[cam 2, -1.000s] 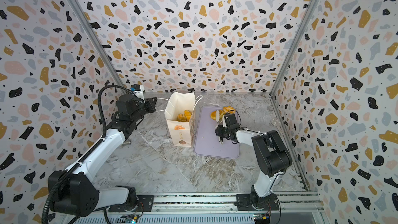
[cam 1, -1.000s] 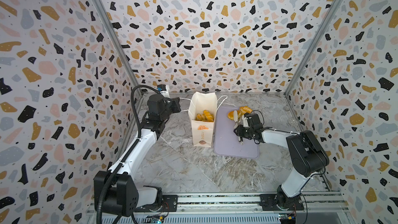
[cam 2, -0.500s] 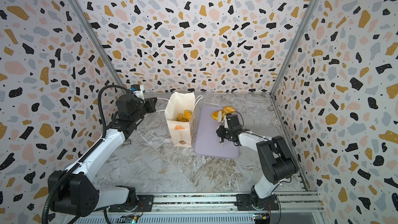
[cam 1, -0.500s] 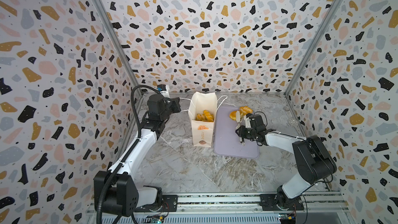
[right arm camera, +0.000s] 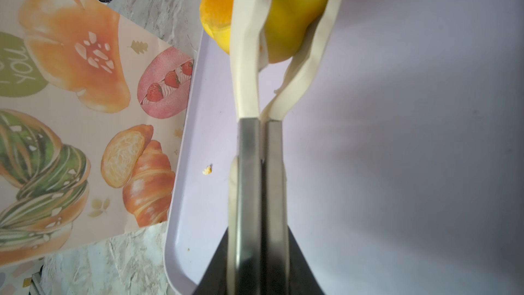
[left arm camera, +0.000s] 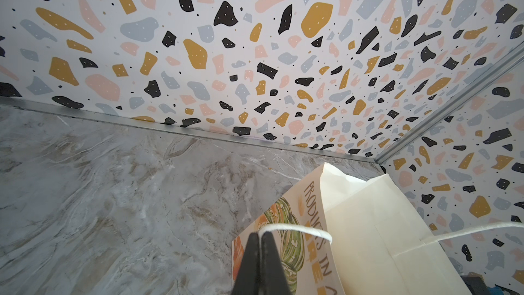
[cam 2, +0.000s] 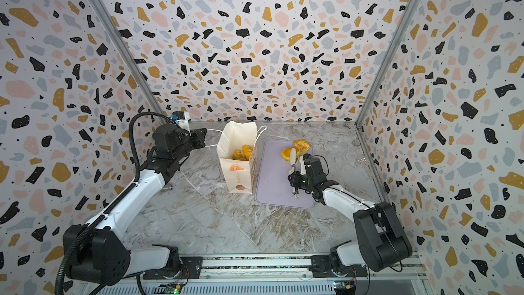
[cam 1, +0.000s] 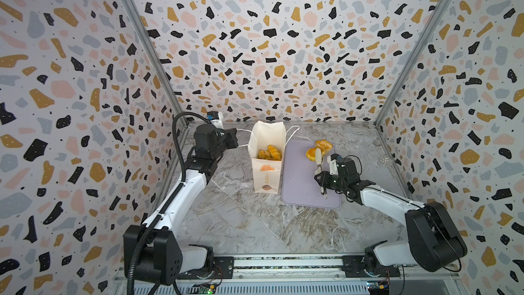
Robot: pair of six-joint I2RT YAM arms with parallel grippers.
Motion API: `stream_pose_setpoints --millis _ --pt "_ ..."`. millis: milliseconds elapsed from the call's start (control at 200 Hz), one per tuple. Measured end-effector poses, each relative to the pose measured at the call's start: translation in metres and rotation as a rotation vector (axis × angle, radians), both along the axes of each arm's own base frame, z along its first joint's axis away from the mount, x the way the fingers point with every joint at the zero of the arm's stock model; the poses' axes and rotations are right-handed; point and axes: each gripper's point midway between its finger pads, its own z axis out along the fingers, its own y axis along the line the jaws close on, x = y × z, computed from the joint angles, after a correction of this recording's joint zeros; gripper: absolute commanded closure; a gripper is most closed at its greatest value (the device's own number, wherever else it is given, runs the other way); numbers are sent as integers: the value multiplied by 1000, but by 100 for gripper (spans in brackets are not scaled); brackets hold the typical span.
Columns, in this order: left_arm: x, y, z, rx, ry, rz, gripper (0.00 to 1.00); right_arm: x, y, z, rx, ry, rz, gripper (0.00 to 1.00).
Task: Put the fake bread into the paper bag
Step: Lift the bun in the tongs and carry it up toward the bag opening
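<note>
left gripper (left arm camera: 260, 235) is pinched shut on the bag's string handle (left arm camera: 297, 227), which runs taut to the bag (cam 1: 266, 177). the bag's mouth stands open. right gripper (right arm camera: 259, 239) is clamped on tongs (right arm camera: 259, 148), whose white tips squeeze a bun (right arm camera: 292, 24) at the far end of the tray (cam 1: 300, 191). whether the bun is lifted, i cannot tell. another bread (cam 1: 324, 144) lies just behind it. breads (cam 1: 269, 153) lie inside the bag. the bag stands just beside the tray's left edge. bare table (cam 1: 241, 222) spreads nearer the arm bases.
</note>
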Motion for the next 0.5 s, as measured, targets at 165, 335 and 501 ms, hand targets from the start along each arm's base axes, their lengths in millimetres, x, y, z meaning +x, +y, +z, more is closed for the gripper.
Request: stream_pose_setpoints --millis 165,335,501 --pt "0 0 0 -1 0 -1 100 -15 -4 9 21 -17 -8 78" --pt "0 -1 0 -1 0 -2 100 -30 -7 19 34 -44 -10 77" --pt "-1 -3 0 -2 0 -8 100 -38 -8 29 36 -58 -4 78"
